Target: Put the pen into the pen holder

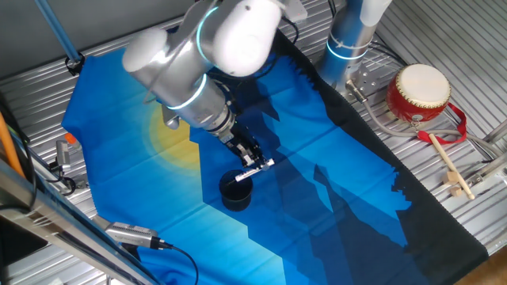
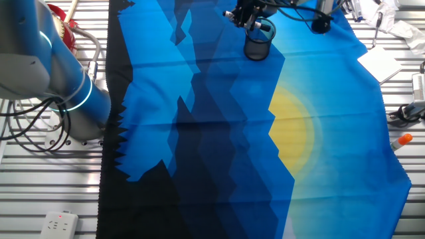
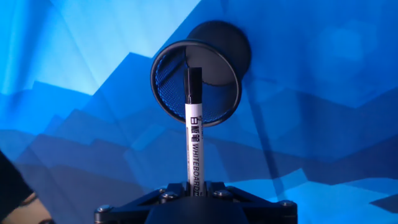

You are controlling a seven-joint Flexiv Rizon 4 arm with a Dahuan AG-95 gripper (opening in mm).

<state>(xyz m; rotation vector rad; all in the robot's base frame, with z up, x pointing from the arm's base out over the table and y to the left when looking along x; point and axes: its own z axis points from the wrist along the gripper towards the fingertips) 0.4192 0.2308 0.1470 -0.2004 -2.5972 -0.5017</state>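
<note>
Your gripper (image 3: 194,186) is clamped on the pen (image 3: 194,140). Its black cap points into the pen holder (image 3: 196,83) just below.

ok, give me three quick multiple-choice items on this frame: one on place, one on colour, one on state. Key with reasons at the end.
1. Where is the pen relative to the pen holder?
A. Lying on the cloth far from it
B. Held over its opening, black cap toward the cup
C. Beside the drum

2. What colour is the drum's body?
A. Red
B. Green
C. Purple

3. What is the gripper doing?
A. Open, holding nothing
B. Shut on the drumstick
C. Shut on the pen

Answers:
1 B: in the hand view the pen's black cap lines up with the holder's mouth, and one fixed view shows the pen just above the rim.
2 A: one fixed view shows red sides under a cream top.
3 C: the hand view shows the white barrel clamped at the gripper, while the drumstick lies by the drum.
</note>
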